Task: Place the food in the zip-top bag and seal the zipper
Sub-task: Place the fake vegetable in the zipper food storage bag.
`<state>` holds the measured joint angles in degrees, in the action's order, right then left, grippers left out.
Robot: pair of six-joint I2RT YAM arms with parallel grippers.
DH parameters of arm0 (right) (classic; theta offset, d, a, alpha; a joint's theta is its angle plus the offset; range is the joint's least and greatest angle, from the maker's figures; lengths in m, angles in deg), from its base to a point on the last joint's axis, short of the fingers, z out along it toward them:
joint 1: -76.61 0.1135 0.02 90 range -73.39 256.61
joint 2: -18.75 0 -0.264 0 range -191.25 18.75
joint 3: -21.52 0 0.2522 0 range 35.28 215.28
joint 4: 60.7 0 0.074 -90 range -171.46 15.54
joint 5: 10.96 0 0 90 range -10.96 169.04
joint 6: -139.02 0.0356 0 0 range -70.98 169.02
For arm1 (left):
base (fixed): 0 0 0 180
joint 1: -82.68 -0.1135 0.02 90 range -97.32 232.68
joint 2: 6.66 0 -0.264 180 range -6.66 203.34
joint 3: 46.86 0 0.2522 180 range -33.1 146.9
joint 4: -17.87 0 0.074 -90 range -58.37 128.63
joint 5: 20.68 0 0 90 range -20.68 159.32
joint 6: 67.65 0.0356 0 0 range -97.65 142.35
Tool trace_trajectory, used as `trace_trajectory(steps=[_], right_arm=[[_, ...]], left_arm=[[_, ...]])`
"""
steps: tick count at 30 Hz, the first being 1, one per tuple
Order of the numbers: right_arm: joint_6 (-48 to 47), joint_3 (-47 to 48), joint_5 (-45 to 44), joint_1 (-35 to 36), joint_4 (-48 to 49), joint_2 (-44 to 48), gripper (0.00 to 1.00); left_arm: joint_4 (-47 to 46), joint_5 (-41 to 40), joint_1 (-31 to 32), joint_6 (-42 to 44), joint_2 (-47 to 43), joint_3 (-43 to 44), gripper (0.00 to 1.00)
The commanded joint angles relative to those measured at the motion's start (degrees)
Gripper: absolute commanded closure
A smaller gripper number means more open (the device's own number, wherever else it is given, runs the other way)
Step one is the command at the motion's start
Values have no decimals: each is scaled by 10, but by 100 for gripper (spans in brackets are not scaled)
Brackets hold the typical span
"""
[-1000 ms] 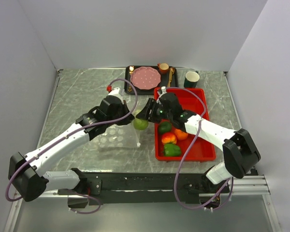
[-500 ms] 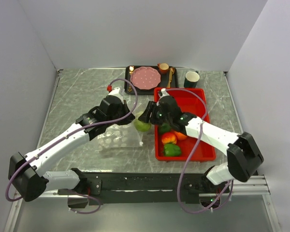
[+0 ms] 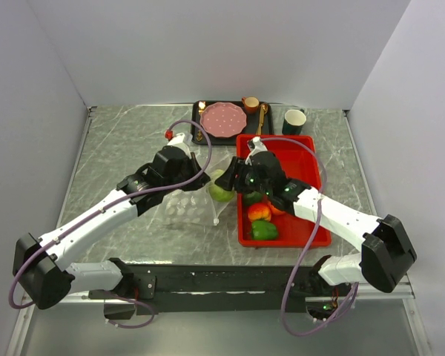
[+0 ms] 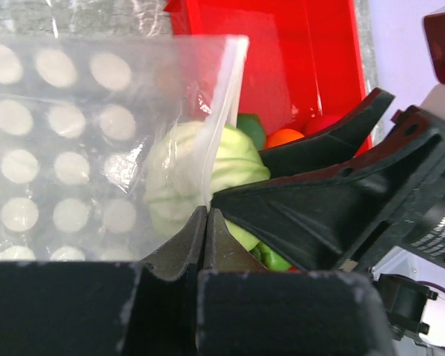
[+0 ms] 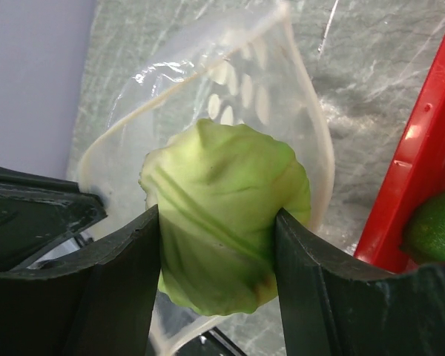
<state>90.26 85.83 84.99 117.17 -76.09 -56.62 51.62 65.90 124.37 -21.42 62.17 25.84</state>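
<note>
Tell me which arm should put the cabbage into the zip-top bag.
Right. The right gripper holds the cabbage at the open mouth of the zip-top bag, while the left gripper is shut on the zipper, holding the mouth open.

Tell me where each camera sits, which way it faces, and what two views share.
Top external: above and behind, looking down on the table; left arm and right arm show, bases at the bottom.
Left wrist: on the left arm, looking past its left hand, shut on the zip-top bag edge, toward the red tray.
Right wrist: on the right arm, looking along the right hand, which grips the cabbage at the bag's mouth.
Both wrist views share cabbage, bag and tray.
</note>
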Motion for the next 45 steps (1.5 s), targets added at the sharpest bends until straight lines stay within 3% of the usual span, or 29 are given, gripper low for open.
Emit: trace_trajectory(steps=[1, 7, 13, 26, 38, 45], right_arm=[[-26, 37, -24, 10, -16, 0, 41], [-18, 28, -29, 10, -14, 8, 17], [-19, 36, -45, 10, -27, 15, 9], [-9, 61, -25, 9, -43, 24, 0], [7, 64, 25, 6, -20, 2, 0], [-20, 82, -102, 15, -67, 11, 0]], left_arm=[[-31, 17, 1, -4, -6, 1, 99], [-28, 8, 1, -9, -14, -4, 99], [-18, -4, 1, -8, -12, -2, 99], [-7, -23, 1, -4, -23, 2, 99], [-11, -11, 1, -3, -25, 3, 99], [-9, -11, 1, 2, -20, 7, 99]])
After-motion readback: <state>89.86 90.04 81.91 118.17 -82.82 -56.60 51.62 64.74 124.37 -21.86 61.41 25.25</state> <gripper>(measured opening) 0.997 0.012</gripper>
